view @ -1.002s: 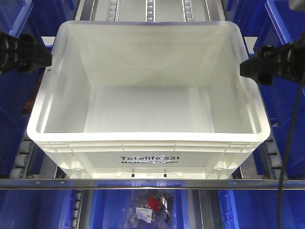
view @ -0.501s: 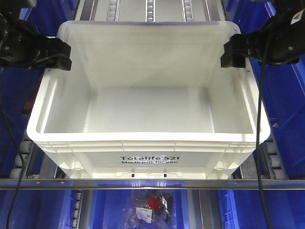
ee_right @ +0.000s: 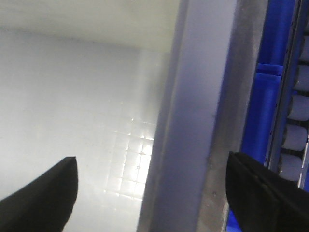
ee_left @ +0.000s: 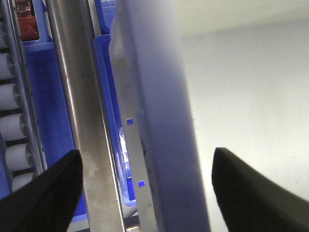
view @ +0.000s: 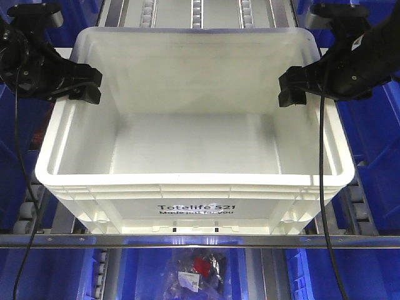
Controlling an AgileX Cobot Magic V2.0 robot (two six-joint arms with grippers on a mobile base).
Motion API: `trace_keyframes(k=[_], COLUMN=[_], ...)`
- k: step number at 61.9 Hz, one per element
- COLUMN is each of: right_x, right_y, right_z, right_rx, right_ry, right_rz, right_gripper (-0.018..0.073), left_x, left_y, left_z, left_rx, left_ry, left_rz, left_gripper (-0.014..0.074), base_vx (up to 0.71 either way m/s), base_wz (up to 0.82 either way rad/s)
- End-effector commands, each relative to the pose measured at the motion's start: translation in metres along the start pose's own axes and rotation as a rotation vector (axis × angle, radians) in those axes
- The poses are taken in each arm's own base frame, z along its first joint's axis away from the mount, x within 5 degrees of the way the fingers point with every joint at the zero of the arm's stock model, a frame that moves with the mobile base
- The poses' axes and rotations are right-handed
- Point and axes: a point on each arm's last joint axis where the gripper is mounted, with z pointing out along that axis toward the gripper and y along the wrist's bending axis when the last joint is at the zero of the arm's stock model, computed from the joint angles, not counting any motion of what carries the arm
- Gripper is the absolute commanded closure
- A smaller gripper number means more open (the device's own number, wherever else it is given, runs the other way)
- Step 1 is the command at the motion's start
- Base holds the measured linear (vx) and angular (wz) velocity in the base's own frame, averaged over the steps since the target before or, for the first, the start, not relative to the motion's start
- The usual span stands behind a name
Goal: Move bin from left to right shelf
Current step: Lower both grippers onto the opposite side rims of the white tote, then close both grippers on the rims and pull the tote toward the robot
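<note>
The left gripper (view: pixel 86 85) and right gripper (view: pixel 291 88) moved inward astride the bin (view: pixel 194 195).

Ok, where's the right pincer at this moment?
In its wrist view the right pincer is open astride the right wall of the bin, one finger inside and one outside. The front view puts it toward the back right corner.

We see a blocky matte black left gripper (view: pixel 85 86) and right gripper (view: pixel 292 89), each trailing a thin black cable (view: pixel 321 162).

Empty white bin (view: pixel 194 187) on shelf rollers
</note>
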Motion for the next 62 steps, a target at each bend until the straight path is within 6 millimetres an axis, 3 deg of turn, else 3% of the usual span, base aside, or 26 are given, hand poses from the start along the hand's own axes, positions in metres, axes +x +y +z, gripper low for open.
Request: trace_keyframes(k=[1, 17, 62], right_x=[-0.010, -0.011, -0.011], right_y=[0.001, 0.000, -0.001], right_z=[-0.019, -0.008, -0.006], right_rx=[-0.002, 0.000, 0.001], right_ry=[-0.098, -0.070, -0.065], right_rz=[-0.012, -0.009, -0.009], right_gripper=[-0.0034, -0.0034, -0.0034], left_x=[-0.010, -0.011, -0.011], left_y=[-0.007, -0.007, -0.007], left_z=[-0.021, -0.021, -0.021], left_rx=[0.024, 0.024, 0.024], left_ry=[-0.114, -0.123, -0.127], left_rz=[0.005, 0.005, 0.006], left_gripper=[0.0064, 0.0064, 0.0064], base_vx=[0.00, 0.00, 0.00], base_wz=[0.00, 0.00, 0.00])
